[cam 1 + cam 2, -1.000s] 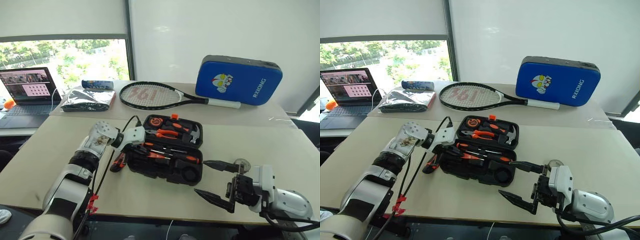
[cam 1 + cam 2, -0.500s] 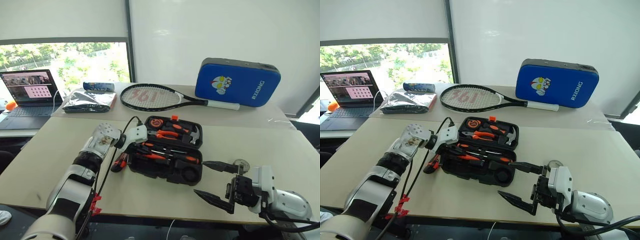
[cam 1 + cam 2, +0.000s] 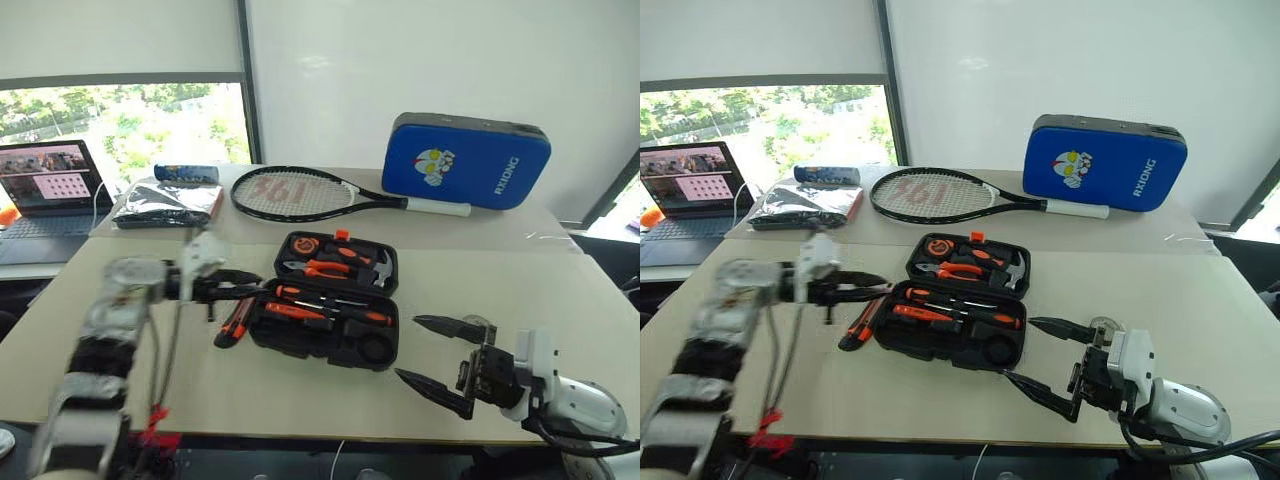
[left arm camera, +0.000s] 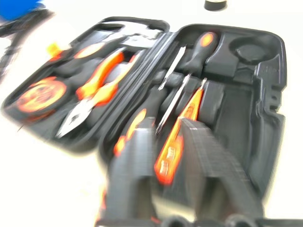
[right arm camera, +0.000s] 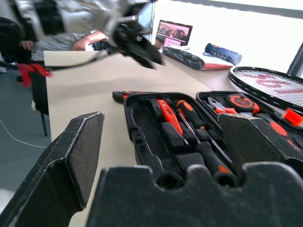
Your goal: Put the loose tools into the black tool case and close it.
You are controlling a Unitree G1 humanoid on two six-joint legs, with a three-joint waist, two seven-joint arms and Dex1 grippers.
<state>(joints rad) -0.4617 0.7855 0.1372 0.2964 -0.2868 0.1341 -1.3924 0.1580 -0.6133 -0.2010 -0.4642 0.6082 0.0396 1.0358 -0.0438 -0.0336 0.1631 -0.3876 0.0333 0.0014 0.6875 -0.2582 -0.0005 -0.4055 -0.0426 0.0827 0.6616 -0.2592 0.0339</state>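
In the left eye view the black tool case lies open at frame centre; the left gripper, centre-left, is motion-blurred, its fingers slightly apart and empty. The right gripper, lower right, gapes wide, half hiding a small round object. The left wrist view shows screwdrivers seated inside the case. The right wrist view shows a utility knife beside the case.

I saw the black tool case was matt moulded plastic, its screwdrivers showing glossy orange handles and bright metal shafts. The table looked smooth, matt beige; the blue padded case faintly shiny.
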